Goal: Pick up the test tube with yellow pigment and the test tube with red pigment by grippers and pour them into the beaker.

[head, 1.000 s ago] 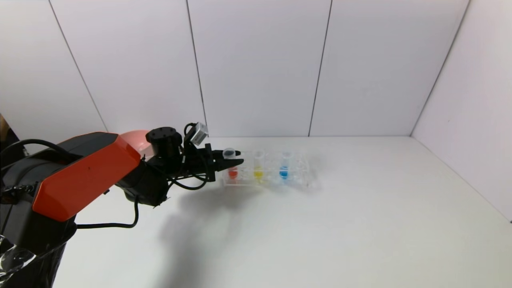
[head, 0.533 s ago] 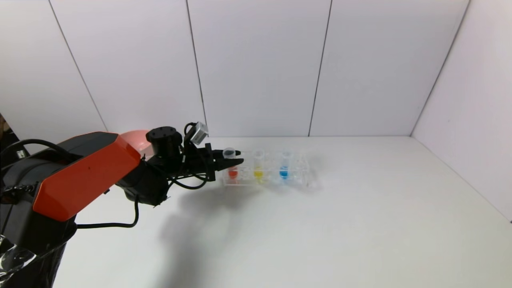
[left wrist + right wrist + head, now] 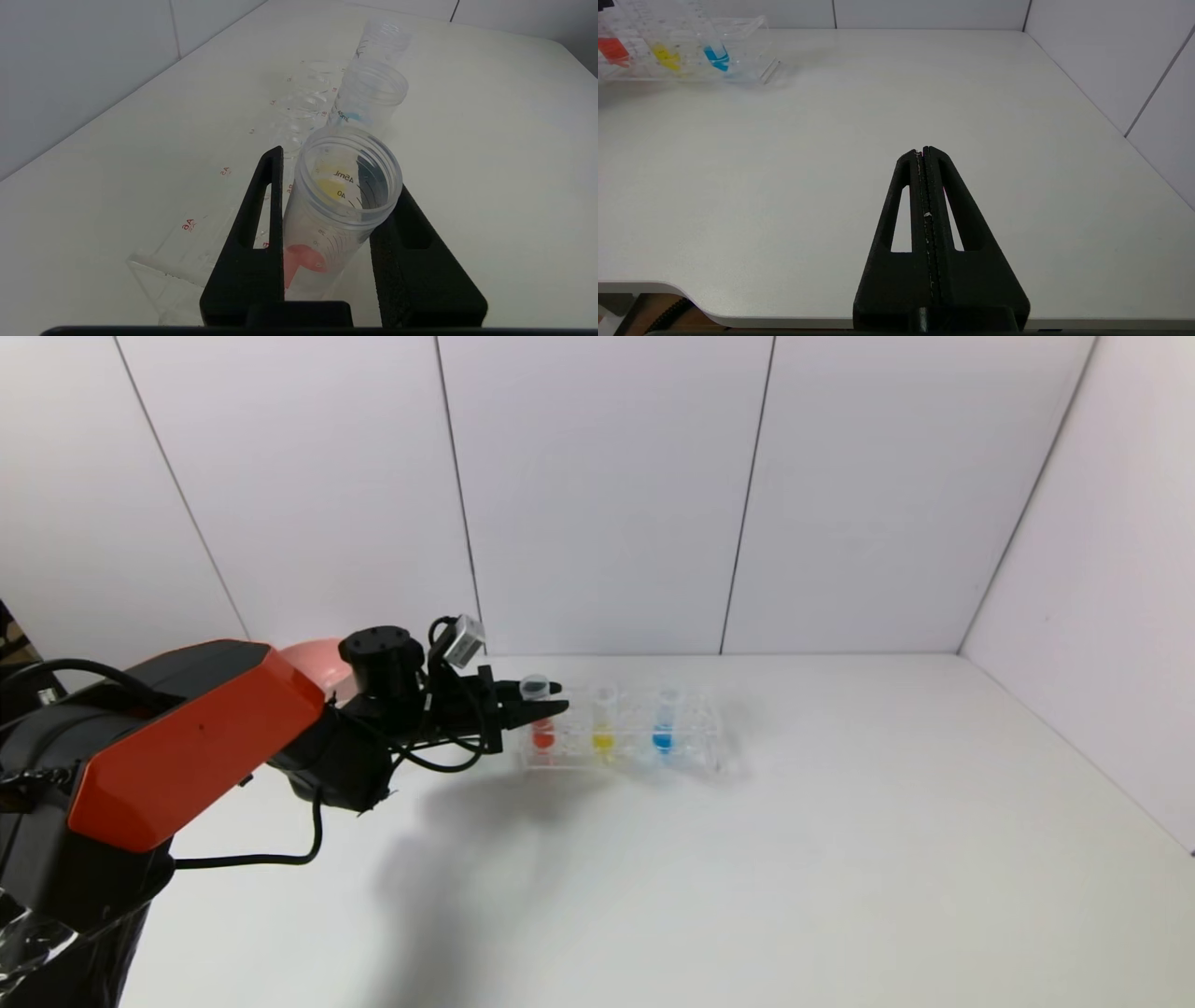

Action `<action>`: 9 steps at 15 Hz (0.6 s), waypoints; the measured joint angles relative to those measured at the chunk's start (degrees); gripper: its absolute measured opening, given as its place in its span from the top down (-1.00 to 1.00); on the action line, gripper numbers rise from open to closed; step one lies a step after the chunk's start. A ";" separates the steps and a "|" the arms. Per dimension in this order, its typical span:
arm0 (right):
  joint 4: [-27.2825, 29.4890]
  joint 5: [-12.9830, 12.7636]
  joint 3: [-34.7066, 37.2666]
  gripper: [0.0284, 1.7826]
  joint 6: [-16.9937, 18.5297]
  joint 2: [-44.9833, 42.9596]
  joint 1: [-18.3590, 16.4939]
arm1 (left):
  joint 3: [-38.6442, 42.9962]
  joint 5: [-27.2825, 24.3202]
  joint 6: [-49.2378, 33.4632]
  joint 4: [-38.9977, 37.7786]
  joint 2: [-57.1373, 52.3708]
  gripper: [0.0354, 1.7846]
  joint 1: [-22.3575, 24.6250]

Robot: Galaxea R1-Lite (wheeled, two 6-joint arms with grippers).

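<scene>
The test tube with red pigment (image 3: pixel 541 717) stands at the left end of the clear rack (image 3: pixel 702 749). My left gripper (image 3: pixel 558 701) is shut on its upper part, one black finger on each side below the rim (image 3: pixel 327 224). One slot to the right stands the test tube with yellow pigment (image 3: pixel 603 719), untouched. The beaker is out of view. My right gripper (image 3: pixel 923 150) hangs shut and empty over the table's near right part, far from the rack.
A tube with blue liquid (image 3: pixel 664 719) stands third in the rack. A pink bowl (image 3: pixel 316 658) shows behind my left arm at the back left. White walls close the table at the back and on the right.
My left gripper has edged slightly upward, still closed on the red tube. The other tubes and the rack have not moved.
</scene>
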 joint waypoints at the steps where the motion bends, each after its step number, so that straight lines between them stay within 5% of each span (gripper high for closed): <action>1: 0.00 0.00 0.00 0.91 0.00 0.00 -0.02 | -0.16 0.00 -0.12 0.44 -0.33 0.43 0.00; 9: -0.02 0.00 0.00 0.91 0.00 0.00 0.00 | -4.02 0.05 -0.72 5.53 -3.28 0.43 0.05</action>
